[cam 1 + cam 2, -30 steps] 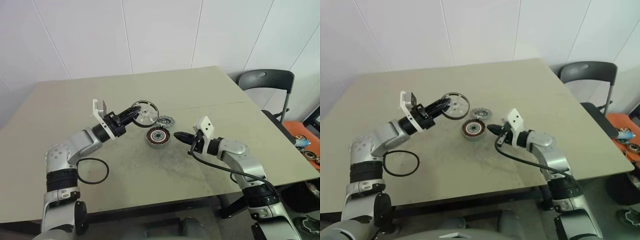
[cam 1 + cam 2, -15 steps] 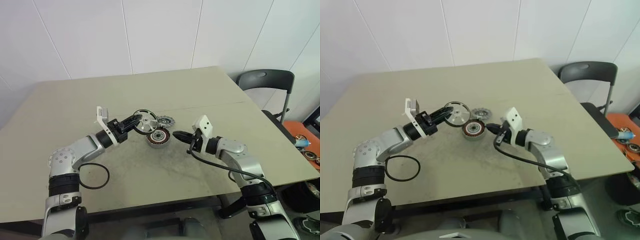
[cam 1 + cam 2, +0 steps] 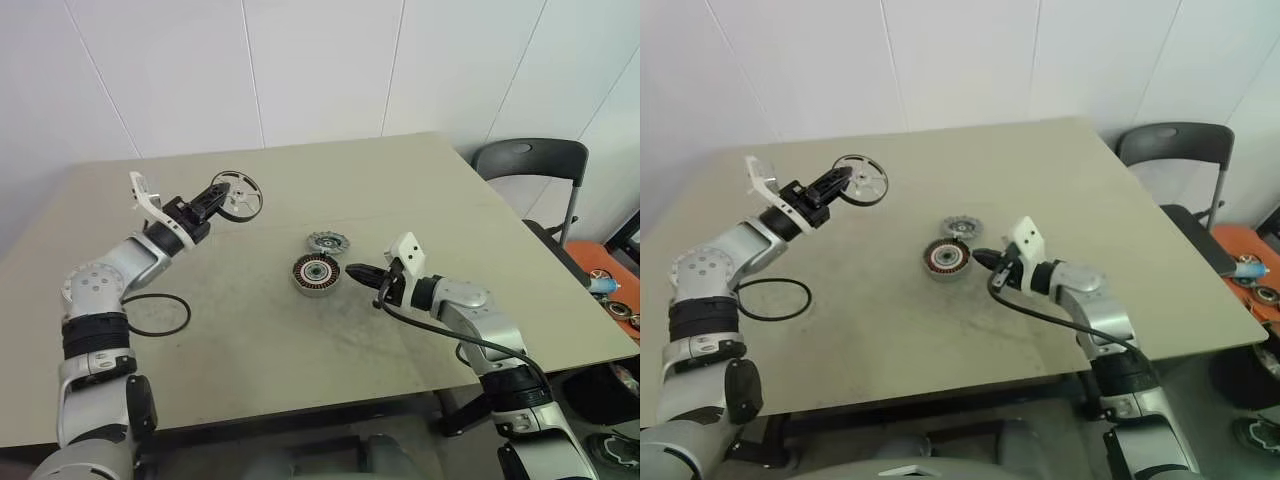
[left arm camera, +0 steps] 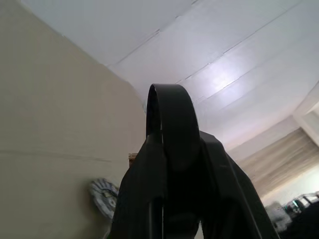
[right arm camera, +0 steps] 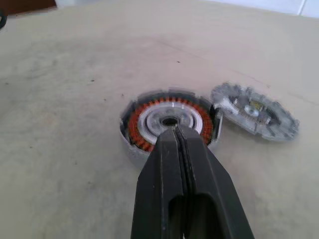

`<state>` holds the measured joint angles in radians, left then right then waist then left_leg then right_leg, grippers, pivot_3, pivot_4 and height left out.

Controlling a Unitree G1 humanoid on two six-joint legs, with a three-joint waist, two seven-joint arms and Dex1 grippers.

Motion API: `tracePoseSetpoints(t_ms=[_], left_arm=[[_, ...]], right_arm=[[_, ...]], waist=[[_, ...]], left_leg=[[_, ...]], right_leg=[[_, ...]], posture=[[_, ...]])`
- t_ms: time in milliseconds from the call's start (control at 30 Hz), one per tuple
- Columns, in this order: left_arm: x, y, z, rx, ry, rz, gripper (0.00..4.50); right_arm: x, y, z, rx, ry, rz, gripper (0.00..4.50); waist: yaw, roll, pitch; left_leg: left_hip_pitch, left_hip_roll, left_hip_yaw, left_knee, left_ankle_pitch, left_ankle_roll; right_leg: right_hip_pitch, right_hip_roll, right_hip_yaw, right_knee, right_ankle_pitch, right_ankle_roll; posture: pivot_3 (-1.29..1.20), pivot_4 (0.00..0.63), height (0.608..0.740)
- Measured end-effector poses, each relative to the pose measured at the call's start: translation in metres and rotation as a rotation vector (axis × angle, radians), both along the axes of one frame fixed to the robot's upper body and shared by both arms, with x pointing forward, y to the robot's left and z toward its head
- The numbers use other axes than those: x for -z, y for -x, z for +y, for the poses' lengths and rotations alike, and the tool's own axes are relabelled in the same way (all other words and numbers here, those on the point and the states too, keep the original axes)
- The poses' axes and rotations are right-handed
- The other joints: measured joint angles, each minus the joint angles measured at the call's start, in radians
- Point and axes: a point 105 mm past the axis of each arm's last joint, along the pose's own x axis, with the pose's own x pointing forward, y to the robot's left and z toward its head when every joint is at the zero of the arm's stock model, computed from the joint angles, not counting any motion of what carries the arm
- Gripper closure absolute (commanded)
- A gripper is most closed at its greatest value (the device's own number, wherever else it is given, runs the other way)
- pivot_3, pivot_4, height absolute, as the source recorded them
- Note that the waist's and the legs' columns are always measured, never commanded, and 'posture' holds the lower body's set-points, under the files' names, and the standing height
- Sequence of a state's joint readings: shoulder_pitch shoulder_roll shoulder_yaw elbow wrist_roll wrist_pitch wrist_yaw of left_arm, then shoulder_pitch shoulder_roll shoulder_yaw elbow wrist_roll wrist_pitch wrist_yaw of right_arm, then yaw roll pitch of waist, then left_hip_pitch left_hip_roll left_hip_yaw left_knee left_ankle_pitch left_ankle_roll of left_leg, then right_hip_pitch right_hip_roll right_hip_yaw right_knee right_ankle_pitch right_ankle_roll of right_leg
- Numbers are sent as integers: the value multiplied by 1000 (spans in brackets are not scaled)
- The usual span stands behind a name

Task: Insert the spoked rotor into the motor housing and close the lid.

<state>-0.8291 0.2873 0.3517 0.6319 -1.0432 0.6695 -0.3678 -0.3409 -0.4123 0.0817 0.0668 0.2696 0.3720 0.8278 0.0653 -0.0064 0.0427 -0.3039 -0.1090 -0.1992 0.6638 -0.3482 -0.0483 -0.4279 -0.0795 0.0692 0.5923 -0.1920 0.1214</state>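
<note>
The spoked rotor [image 3: 237, 195], dark-rimmed with pale spokes, hangs in the air over the far left part of the table. My left gripper [image 3: 219, 191] is shut on its rim [image 4: 167, 114]. The motor housing [image 3: 316, 272] sits mid-table with its copper windings and pale hub facing up [image 5: 169, 122]. Just beyond it lies the lid [image 3: 327, 241], a grey ribbed disc [image 5: 254, 112]. My right gripper [image 3: 353, 271] is shut and holds nothing. It points at the housing's right side from close by, low over the table.
A black cable loop hangs from my left arm. A dark chair [image 3: 530, 165] stands past the table's right edge. The beige table [image 3: 400, 190] stretches wide around the parts.
My left arm has swung the spoked rotor from just over the motor housing away to the far left. The right gripper has kept still.
</note>
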Motion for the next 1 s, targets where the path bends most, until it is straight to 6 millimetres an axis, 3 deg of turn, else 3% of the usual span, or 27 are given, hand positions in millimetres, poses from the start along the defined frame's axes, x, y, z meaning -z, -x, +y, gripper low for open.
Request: tracePoseSetpoints(t_ms=[100, 167, 267, 433, 667, 867, 1000], left_arm=[[15, -14, -102, 127, -41, 53, 4062], [21, -13, -128, 181, -27, 79, 4062], [18, -18, -129, 167, 49, 84, 4062], [8, -19, -135, 187, 183, 97, 4062], [-3, -22, -110, 189, 384, 107, 4062], [-13, -10, -91, 320, 392, 91, 4062], [9, 2, -71, 353, 377, 148, 4062]], right_arm=[[-11, 1, 21, -59, -34, -34, 4500], [-13, 1, 23, -67, -34, -39, 4500], [-12, -1, 8, -27, -6, -31, 4500], [-13, -2, 4, -10, -4, -35, 4500], [-12, -2, 4, -6, -5, -34, 4500], [-12, -2, 5, -9, -6, -34, 4500], [-10, -3, 4, -7, -6, -28, 4500]], waist=[[5, -1, 0], [-26, 0, 0], [-83, 0, 0], [-88, 0, 0], [-78, 0, 0], [-87, 0, 0], [-86, 0, 0]], left_leg=[[-2, 0, 5, 0, 0, 2], [-1, 0, 12, 0, -2, 6], [-3, 2, 17, -6, -4, 8], [-3, 4, 17, -13, -3, 6], [-3, 3, 17, -10, -3, 6], [-2, 3, 17, -11, -3, 6], [-1, 3, 17, -11, -2, 5]], right_leg=[[5, 0, 2, -16, 9, 4], [1, -1, 4, -16, 9, 5], [-10, -1, 5, -13, 9, 6], [-15, -1, 5, -13, 9, 5], [-13, -2, 5, -13, 9, 5], [-14, -2, 5, -12, 9, 5], [-14, -1, 6, -9, 9, 5]], posture=[[0, 0, 740], [0, 0, 740], [0, 0, 740], [0, 0, 740], [0, 0, 740], [0, 0, 740], [0, 0, 740]])
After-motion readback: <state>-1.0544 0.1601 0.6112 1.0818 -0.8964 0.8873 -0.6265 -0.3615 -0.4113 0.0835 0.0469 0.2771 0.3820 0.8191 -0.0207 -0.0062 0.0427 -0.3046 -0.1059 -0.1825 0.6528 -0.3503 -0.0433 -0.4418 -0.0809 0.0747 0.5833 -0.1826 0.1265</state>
